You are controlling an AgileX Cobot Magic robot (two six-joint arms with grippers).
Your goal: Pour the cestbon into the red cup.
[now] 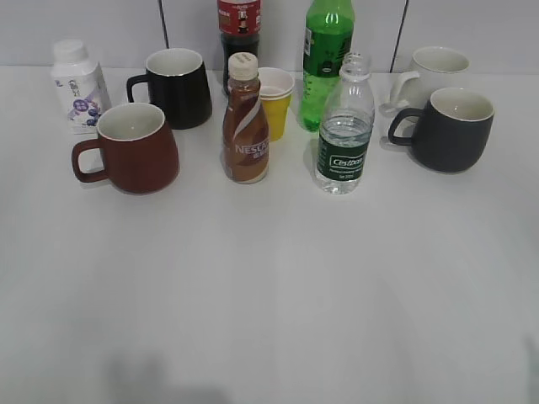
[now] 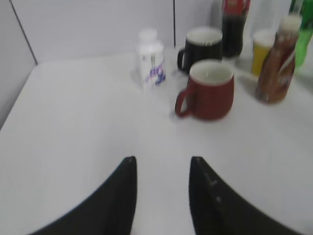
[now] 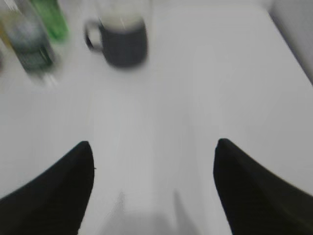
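Observation:
The cestbon (image 1: pixel 344 126) is a small clear capless bottle with a dark green label, upright right of the table's middle; it also shows blurred in the right wrist view (image 3: pixel 32 46). The red cup (image 1: pixel 133 149) stands upright at the left, handle to the left, and shows in the left wrist view (image 2: pixel 208 89). My left gripper (image 2: pixel 161 161) is open and empty over bare table, well short of the red cup. My right gripper (image 3: pixel 154 144) is wide open and empty, well short of and to the right of the cestbon. Neither gripper shows in the exterior view.
A brown Nescafe bottle (image 1: pixel 244 122), yellow paper cup (image 1: pixel 274 101), black mug (image 1: pixel 177 87), green soda bottle (image 1: pixel 324 59), dark cola bottle (image 1: pixel 238 25), white milk bottle (image 1: pixel 77 87), dark grey mug (image 1: pixel 450 128) and white mug (image 1: pixel 434 71) crowd the back. White table (image 1: pixel 269 295) in front.

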